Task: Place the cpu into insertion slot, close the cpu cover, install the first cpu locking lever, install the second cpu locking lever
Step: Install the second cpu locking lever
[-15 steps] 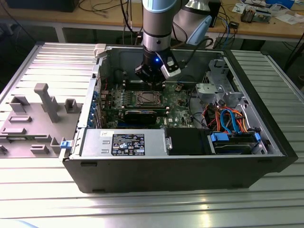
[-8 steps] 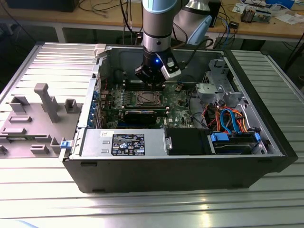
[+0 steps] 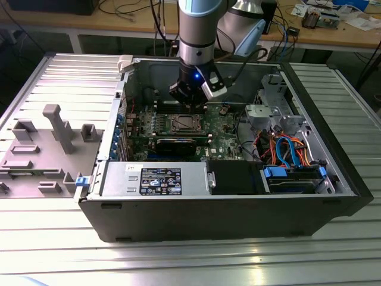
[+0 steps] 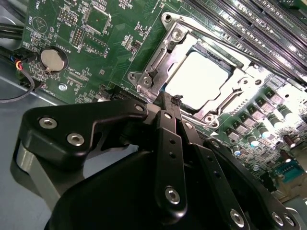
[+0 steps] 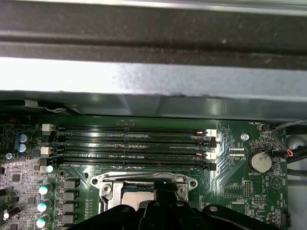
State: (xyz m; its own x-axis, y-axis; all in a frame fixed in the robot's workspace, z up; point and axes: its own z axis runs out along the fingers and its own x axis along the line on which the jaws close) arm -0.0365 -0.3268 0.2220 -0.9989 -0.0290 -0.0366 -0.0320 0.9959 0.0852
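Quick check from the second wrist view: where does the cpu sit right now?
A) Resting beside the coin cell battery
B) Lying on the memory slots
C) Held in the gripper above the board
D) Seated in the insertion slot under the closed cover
D: the cpu lies flat inside the insertion slot, with the cpu cover framing it.

Ribbed metal bench (image 3: 53, 250) under everything, wooden desk (image 3: 89, 27) behind it, cables (image 3: 134, 9) and clutter piled on desk, pretty even lighting.
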